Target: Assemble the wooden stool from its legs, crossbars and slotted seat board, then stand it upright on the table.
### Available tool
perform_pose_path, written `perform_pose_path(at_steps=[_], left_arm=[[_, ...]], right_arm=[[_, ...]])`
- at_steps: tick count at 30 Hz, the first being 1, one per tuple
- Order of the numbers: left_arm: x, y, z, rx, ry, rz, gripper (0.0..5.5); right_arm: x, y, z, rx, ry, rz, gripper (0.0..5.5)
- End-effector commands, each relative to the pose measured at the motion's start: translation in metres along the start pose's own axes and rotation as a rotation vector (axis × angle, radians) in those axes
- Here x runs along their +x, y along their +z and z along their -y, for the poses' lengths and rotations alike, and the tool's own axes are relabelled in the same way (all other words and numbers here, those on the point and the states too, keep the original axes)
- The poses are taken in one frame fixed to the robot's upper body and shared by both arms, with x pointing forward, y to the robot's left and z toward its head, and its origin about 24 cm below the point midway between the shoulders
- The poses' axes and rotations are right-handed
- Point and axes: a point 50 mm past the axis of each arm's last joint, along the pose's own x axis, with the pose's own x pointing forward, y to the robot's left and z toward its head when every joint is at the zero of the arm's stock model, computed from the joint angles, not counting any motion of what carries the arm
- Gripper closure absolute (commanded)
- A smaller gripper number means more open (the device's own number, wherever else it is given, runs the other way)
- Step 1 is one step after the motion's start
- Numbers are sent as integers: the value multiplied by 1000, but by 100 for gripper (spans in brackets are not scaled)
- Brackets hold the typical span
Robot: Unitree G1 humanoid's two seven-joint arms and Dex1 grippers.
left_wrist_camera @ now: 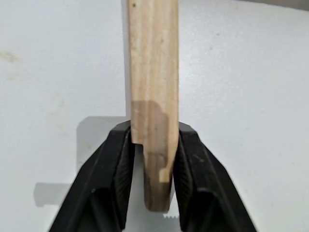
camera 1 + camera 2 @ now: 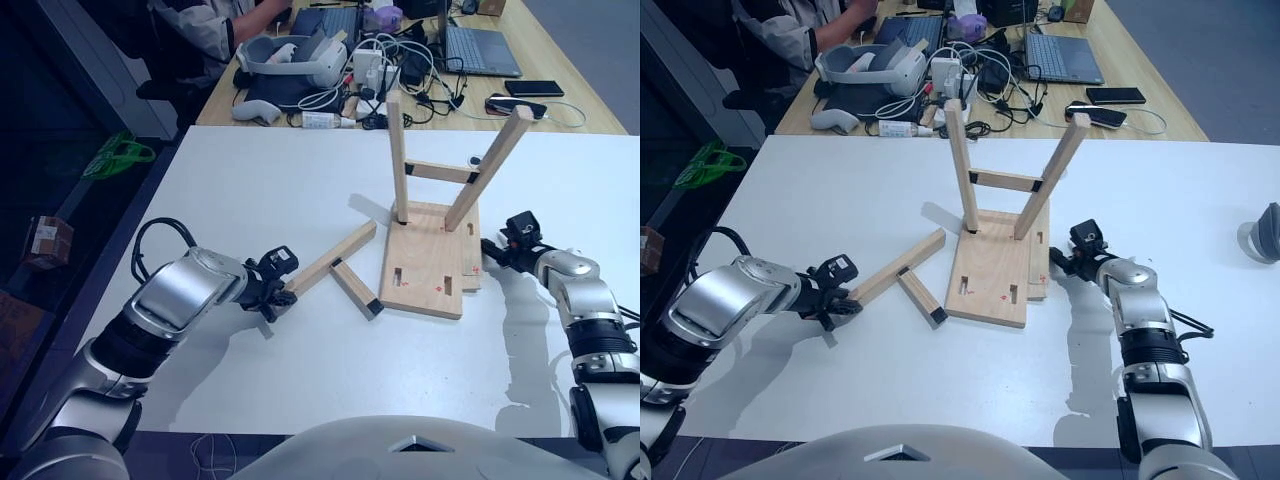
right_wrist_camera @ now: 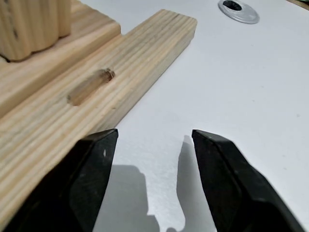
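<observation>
Nearest, on the left: left gripper [image 2: 283,293] low over the white table [image 2: 230,180], fingers [image 1: 116,174] clamped on either side of the darker, notched end of a loose leg [image 2: 332,260]. Leg flat on the table, angled away toward the seat board [image 2: 425,270]. Joined to its far part at an angle, also lying flat: a short crossbar [image 2: 356,288], black-tipped end close by the board's near left corner; touching or not, hard to tell.

On the right, slightly farther: right gripper [image 3: 154,137], fingers partly open with nothing between them, just beside a wooden strip [image 3: 120,58] along the seat board's right edge, not touching it.

Mid-table: seat board flat, slots facing up. Standing at its far end: left upright leg [image 2: 398,160] and right upright leg [image 2: 492,160], spreading apart toward their tops, linked partway up by a second crossbar [image 2: 440,172].

Beyond the table: a wooden desk [image 2: 570,70] with a headset [image 2: 290,55], laptop [image 2: 478,45], phone [image 2: 533,88] and tangled cables [image 2: 400,55].
</observation>
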Motion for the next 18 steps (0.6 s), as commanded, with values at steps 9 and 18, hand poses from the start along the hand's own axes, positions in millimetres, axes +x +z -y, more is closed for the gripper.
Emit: perform_pose_path(at_steps=[9, 18], left_arm=[[-37, 20, -41, -94, 177, 171, 450], [-80, 10, -58, -127, 154, 294, 450]], right_arm=[[21, 5, -56, 82, 142, 16, 262], [10, 0, -38, 107, 81, 12, 262]])
